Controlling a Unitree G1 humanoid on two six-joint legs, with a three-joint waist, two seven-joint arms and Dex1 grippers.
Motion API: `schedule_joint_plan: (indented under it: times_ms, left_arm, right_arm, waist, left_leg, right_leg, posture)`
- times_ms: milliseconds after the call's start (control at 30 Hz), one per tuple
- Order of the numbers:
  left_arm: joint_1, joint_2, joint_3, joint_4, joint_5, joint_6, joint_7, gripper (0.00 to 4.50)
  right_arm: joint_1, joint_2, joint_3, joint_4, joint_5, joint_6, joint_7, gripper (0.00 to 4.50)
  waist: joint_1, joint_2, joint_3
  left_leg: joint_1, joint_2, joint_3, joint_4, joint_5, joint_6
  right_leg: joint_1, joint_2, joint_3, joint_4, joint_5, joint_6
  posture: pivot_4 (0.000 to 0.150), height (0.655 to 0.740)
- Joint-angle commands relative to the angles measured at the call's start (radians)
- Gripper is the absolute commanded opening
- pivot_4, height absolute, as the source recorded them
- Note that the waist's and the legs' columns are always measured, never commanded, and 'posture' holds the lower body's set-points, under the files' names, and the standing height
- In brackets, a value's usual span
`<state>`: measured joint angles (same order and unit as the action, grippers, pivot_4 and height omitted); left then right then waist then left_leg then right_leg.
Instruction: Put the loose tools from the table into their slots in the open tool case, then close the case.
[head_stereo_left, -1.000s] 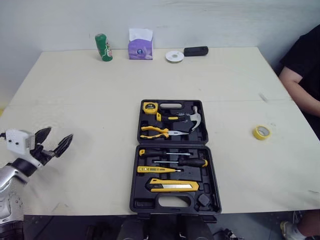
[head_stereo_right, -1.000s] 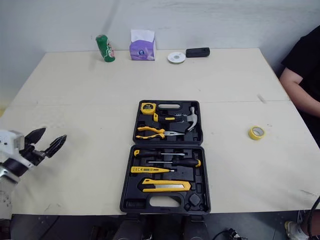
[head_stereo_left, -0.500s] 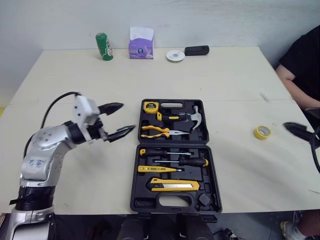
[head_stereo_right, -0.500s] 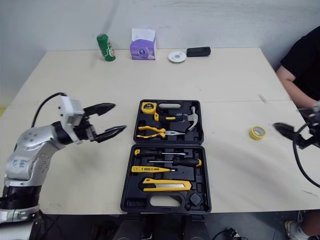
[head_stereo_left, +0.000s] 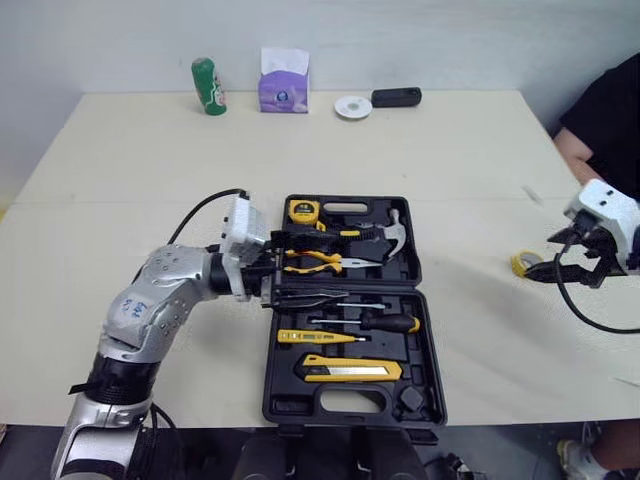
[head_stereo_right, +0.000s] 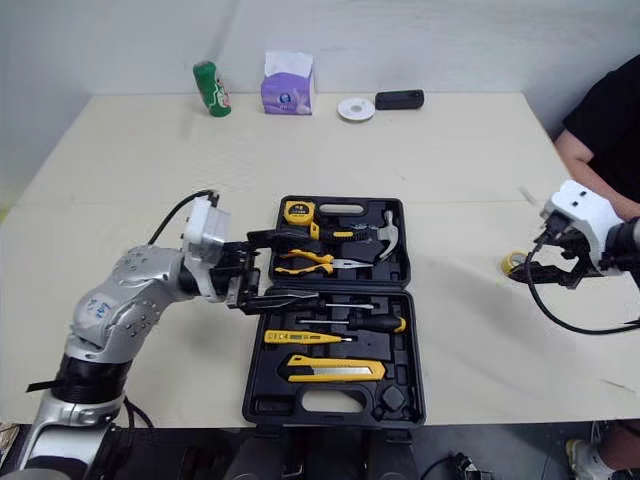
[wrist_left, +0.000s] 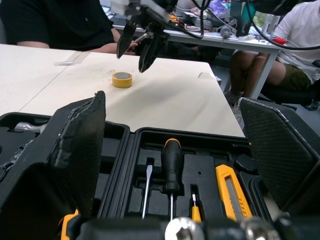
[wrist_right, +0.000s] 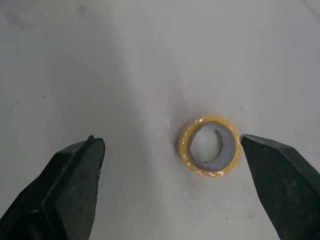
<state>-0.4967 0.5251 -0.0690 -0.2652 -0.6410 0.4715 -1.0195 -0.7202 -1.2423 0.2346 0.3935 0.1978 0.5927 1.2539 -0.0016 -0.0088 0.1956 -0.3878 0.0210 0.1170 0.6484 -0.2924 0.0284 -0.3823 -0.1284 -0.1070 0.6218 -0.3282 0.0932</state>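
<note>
From the head view, the open tool case (head_stereo_left: 290, 405) lies flat in the middle of the desk (head_stereo_left: 150, 170), with both halves showing. In the half far from the robot are a tape measure (head_stereo_left: 302, 211), a hammer (head_stereo_left: 390, 235) and pliers (head_stereo_left: 320, 262). In the near half are a screwdriver (head_stereo_left: 385, 323) and a utility knife (head_stereo_left: 352, 369). The left pincer (head_stereo_left: 315, 265) is spread open over the left side of the case, one finger on each side of the pliers. On the right, the yellow tape roll (head_stereo_left: 522, 263) lies loose on the desk, well apart from the case. The right pincer (head_stereo_left: 545, 257) is open just beside it. A green can (head_stereo_left: 208, 87) and a purple tissue box (head_stereo_left: 283, 85) stand at the far edge. A person's arm (head_stereo_left: 600, 170) is at the right.

In the left wrist view, the two fingers stand wide apart above the case, and the screwdriver (wrist_left: 171, 165) lies between them.

In the right wrist view, the right pincer (wrist_right: 170, 142) is wide open. The tape roll lies flat on the desk between its fingers, near one fingertip (wrist_right: 260, 150) and not touched.
</note>
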Motion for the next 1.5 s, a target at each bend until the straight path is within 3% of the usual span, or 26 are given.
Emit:
schedule_joint_plan:
  times_ms: [33,267,667,767,1000,1200,1367,1500]
  left_arm:
    - [-0.006,-0.013,-0.011,-0.033,0.019,-0.029,0.002,4.45]
    - [0.031,-0.004,-0.009,-0.069,0.012,-0.017,0.001,4.45]
    - [0.022,0.010,-0.041,-0.064,0.038,-0.017,-0.037,4.45]
    - [0.021,0.009,-0.039,-0.067,0.040,-0.016,-0.033,4.50]
    - [0.018,0.004,-0.048,-0.078,0.036,-0.021,-0.043,4.50]
    - [0.044,0.040,-0.048,-0.115,0.023,-0.060,-0.131,4.50]
    - [0.064,0.059,-0.028,-0.143,-0.040,-0.065,-0.206,4.50]
    - [0.081,0.069,-0.029,-0.099,-0.005,-0.122,-0.255,4.50]
  right_arm:
    - [-0.085,0.030,0.044,0.129,-0.096,-0.048,0.077,4.50]
    - [-0.187,0.116,0.074,0.361,-0.215,-0.169,0.115,4.50]
    - [-0.236,0.212,0.052,0.536,-0.288,-0.241,0.103,4.50]
    - [-0.235,0.209,0.044,0.538,-0.295,-0.241,0.117,3.64]
    - [-0.238,0.203,0.045,0.557,-0.320,-0.288,0.131,0.06]
    - [-0.186,0.153,0.014,0.432,-0.290,-0.397,0.233,0.02]
    - [-0.065,0.103,-0.067,0.076,-0.125,-0.303,0.354,0.02]
    - [0.071,0.080,-0.104,-0.271,-0.014,-0.206,0.349,0.02]
  waist:
    - [0.001,0.001,0.000]
    - [0.000,0.001,0.001]
    - [-0.001,0.001,0.001]
    - [-0.001,0.001,0.001]
    - [-0.001,0.001,0.001]
    - [-0.003,0.002,0.001]
    - [-0.001,0.005,0.003]
    - [0.000,0.005,0.003]
  left_leg:
    - [-0.001,0.000,0.000,0.000,0.000,0.000]
    - [-0.002,-0.001,0.000,0.003,0.001,0.002]
    - [-0.002,-0.001,0.000,0.005,0.001,0.002]
    - [-0.002,-0.001,0.000,0.005,0.001,0.002]
    - [-0.002,-0.001,0.000,0.006,0.001,0.002]
    - [-0.002,0.000,0.000,0.007,0.001,0.001]
    - [-0.002,0.000,0.000,0.007,0.001,0.001]
    - [-0.002,0.001,-0.002,0.009,0.000,0.001]
  right_leg:
    - [-0.001,0.000,0.000,0.000,0.000,0.000]
    - [-0.001,0.000,-0.001,0.002,0.000,0.001]
    - [-0.001,0.000,-0.001,0.004,0.000,0.001]
    - [-0.001,0.000,-0.001,0.004,0.000,0.001]
    - [-0.001,0.000,-0.001,0.005,0.000,0.001]
    - [-0.001,0.000,0.000,0.005,0.000,0.001]
    - [-0.001,0.000,0.000,0.006,0.000,0.001]
    - [0.001,0.001,-0.001,0.006,0.000,0.001]
  posture:
    - [0.150,0.7400]
    - [0.150,0.7400]
    - [0.150,0.7400]
    - [0.150,0.7400]
    - [0.150,0.7400]
    - [0.150,0.7400]
    - [0.150,0.7400]
    - [0.150,0.7400]
